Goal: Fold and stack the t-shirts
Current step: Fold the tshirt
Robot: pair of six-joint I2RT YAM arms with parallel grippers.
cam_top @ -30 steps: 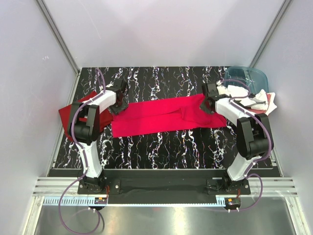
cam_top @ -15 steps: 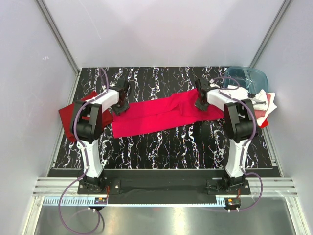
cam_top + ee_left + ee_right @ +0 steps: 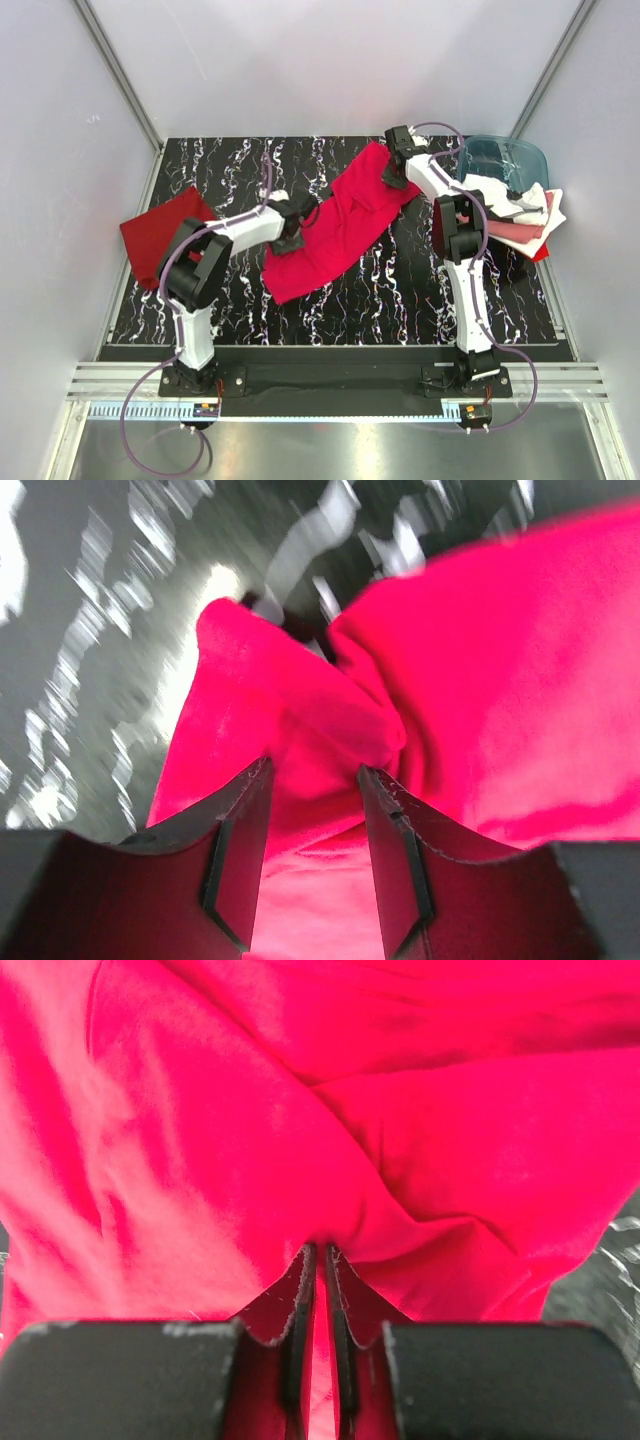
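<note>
Crimson t-shirt point(image 3: 335, 230) has just swung. A second ago it lay as a flat strip running left to right across mid-table; now it runs diagonally, its right end hauled to the far centre-right and its left end pulled in to mid-table. It is bunched and creased, not spread.

Right gripper point(image 3: 397, 160) holds the far end: in the wrist view the jaws are nearly together on a thin fold. Left gripper point(image 3: 295, 222) holds the near-left end, jaws partly apart with a thick wad of cloth clamped between them.

My read: this is repositioning or a shake-out, not a fold. No clean edges are lined up yet, so the shirt needs to go down flat before folding.

Darker red t-shirt point(image 3: 160, 235) sits flat at the left edge of the table point(image 3: 400, 300), partly under the left arm. It looks like the start of the stack.

Tub point(image 3: 505, 155) is in the far right corner. White t-shirt point(image 3: 500, 192) spills over its near rim onto the salmon pink t-shirt point(image 3: 522, 232) just beside it. Can't tell what lies deeper in the tub.
</note>
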